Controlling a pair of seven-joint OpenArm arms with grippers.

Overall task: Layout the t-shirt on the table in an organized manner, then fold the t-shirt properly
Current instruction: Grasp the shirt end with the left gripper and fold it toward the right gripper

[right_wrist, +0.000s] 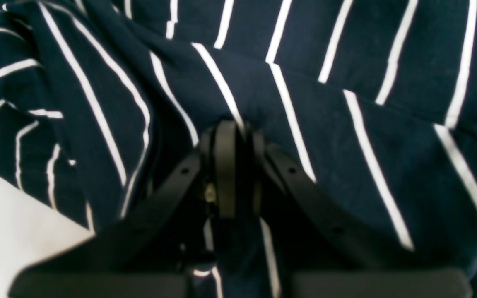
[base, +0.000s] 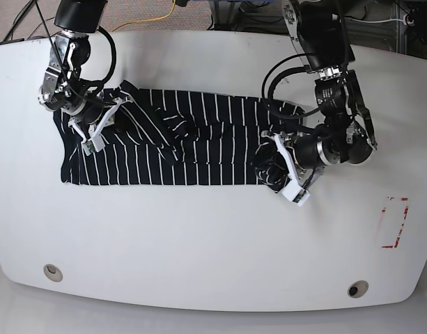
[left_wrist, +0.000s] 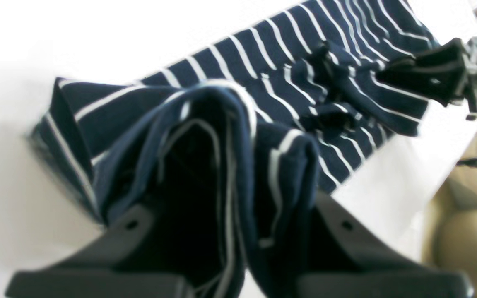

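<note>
The t-shirt point(base: 192, 142), dark with thin white stripes, lies stretched left to right across the back half of the table point(base: 213, 243). My left gripper point(base: 272, 167) is shut on a bunched fold at the shirt's right end; in the left wrist view the cloth point(left_wrist: 230, 136) humps up between the fingers point(left_wrist: 131, 225). My right gripper point(base: 119, 120) is shut on the cloth near the shirt's upper left; in the right wrist view its closed fingertips point(right_wrist: 226, 136) pinch the shirt point(right_wrist: 346, 124). The right gripper also shows in the left wrist view point(left_wrist: 429, 72).
A red rectangular mark point(base: 394, 223) is at the table's right side. Two round metal holes point(base: 53, 271) point(base: 357, 288) sit near the front edge. Cables and floor lie beyond the far edge point(base: 164, 14). Bare tabletop shows beside the shirt in the wrist views point(left_wrist: 15, 165) point(right_wrist: 6, 223).
</note>
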